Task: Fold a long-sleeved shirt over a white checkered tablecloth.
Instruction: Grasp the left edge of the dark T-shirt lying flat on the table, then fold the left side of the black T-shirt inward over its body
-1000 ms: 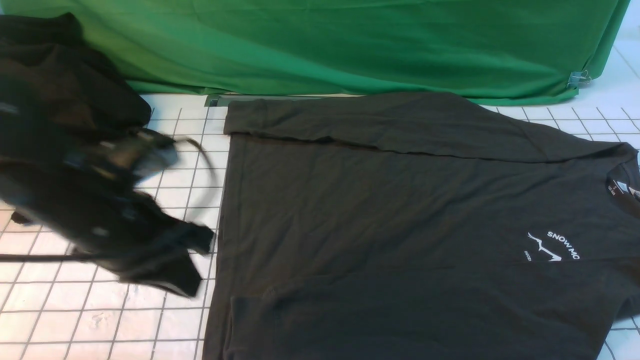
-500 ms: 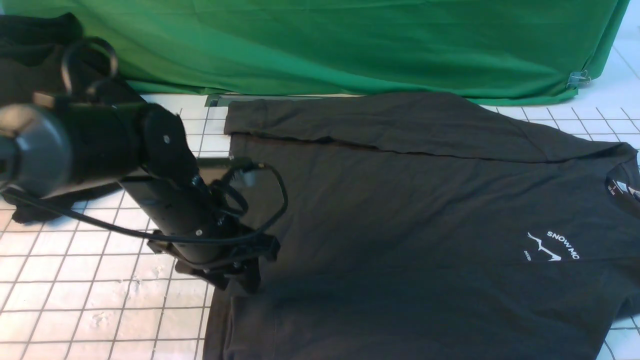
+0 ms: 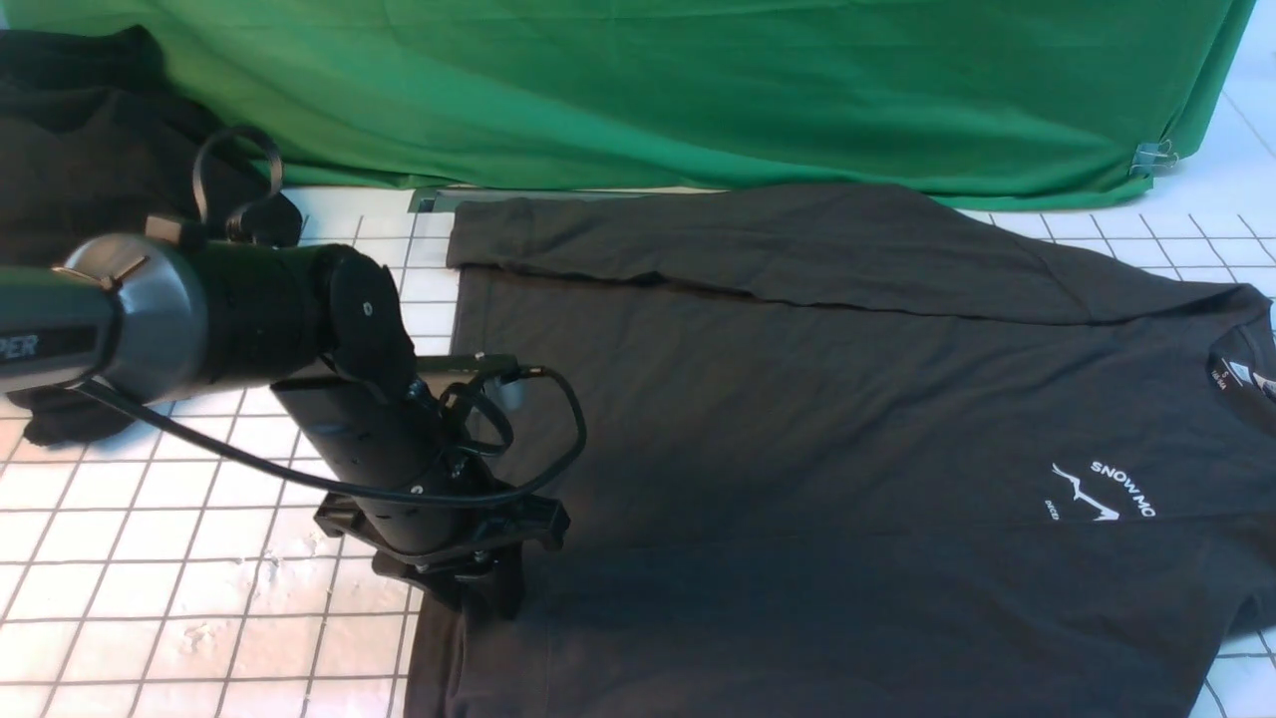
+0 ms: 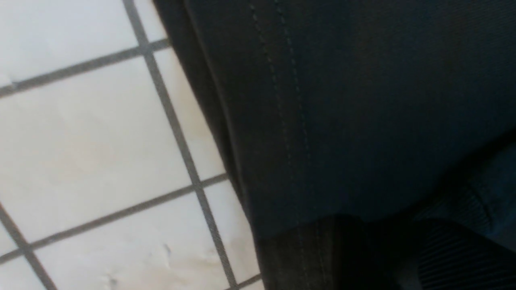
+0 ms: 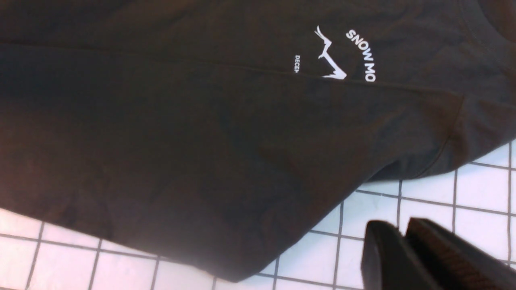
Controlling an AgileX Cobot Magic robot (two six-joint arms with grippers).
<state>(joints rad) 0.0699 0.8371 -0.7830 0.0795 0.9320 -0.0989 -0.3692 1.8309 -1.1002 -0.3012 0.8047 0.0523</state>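
The long-sleeved shirt (image 3: 797, 419) lies flat, dark charcoal, with its far side folded over and the white logo (image 3: 1102, 491) at the right. Under it spreads the white checkered tablecloth (image 3: 150, 598). My left gripper (image 3: 486, 598) points down at the shirt's left hem, near the front. In the left wrist view the stitched hem (image 4: 290, 121) runs beside bare tablecloth. A ribbed finger pad (image 4: 463, 257) sits in deep shadow, so how the jaws stand is unclear. My right gripper (image 5: 403, 231) is shut and empty above bare tablecloth (image 5: 427, 189), beside the shirt's edge (image 5: 282, 241).
A heap of deeper-black cloth (image 3: 90, 150) lies at the far left behind my left arm (image 3: 249, 319). Bright green fabric (image 3: 698, 90) hangs across the back, held by a metal clip (image 3: 1154, 155) at the right. The left arm's cable (image 3: 558, 439) loops over the shirt.
My left arm has swung in from the far left, away from the black heap, and its gripper now sits lower at the shirt's left hem. The shirt has not moved.
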